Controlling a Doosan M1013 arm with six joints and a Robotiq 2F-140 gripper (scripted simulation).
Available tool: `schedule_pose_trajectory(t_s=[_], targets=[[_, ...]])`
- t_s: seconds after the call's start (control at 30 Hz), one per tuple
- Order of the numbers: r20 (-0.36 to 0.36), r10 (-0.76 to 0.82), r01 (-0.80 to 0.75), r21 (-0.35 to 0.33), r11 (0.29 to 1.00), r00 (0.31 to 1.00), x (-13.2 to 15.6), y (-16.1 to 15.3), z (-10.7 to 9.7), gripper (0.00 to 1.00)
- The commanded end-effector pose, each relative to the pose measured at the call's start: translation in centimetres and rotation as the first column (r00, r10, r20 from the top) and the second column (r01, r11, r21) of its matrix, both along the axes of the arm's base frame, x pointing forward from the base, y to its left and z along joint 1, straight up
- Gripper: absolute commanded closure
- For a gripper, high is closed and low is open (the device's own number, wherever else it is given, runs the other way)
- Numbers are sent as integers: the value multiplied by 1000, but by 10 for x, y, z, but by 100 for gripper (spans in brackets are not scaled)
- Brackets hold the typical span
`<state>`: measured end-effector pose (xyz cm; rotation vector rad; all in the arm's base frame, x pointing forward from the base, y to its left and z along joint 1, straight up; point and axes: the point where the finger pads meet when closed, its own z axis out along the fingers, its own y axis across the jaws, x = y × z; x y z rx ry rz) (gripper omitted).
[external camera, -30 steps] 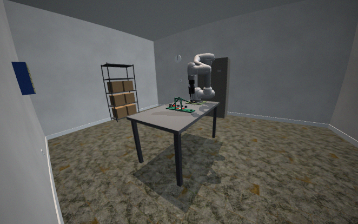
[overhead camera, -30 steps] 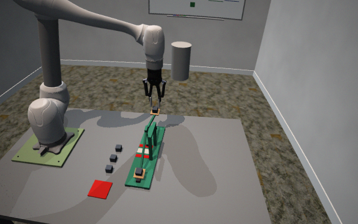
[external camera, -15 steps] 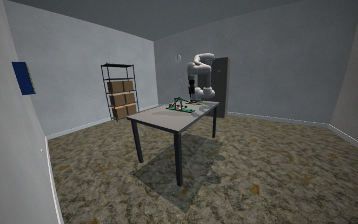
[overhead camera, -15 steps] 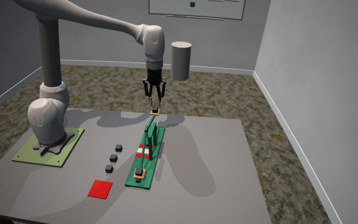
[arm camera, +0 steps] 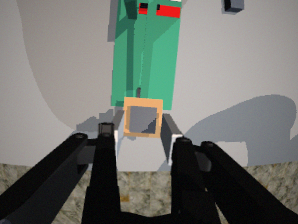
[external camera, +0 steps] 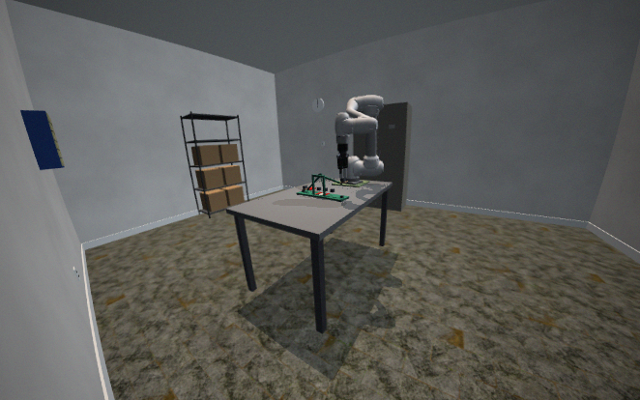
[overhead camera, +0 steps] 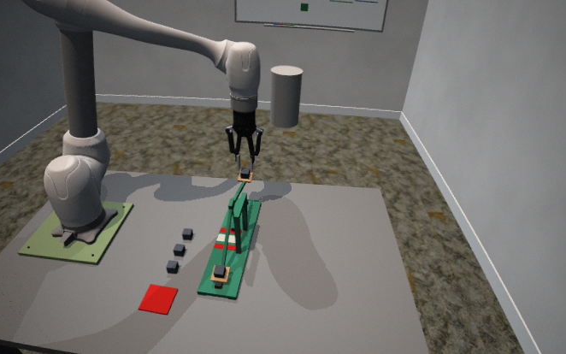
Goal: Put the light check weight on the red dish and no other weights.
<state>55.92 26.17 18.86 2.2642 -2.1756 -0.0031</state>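
Gripper point(overhead camera: 244, 163) hovers above far pan point(overhead camera: 244, 175), claw partly spread, grasping nothing; weight point(overhead camera: 244, 172) rests there for balance comparison.

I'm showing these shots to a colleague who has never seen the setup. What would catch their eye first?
Probably the green rocker balance in the middle of the table, with a dark weight on its near pan and another on its raised far pan. The gripper hangs just above that far weight, fingers partly open, holding nothing. To the balance's left lie the flat red dish and a row of three spare weights.
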Motion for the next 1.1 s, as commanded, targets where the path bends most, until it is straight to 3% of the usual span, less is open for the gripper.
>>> schedule_pose_trajectory(t_s=[0.0,0.4,1.07], targets=[[0,0,0,0,1000,1000,0,0,-5,65],[0,0,0,0,1000,1000,0,0,-27,65],[0,0,0,0,1000,1000,0,0,-29,65]])
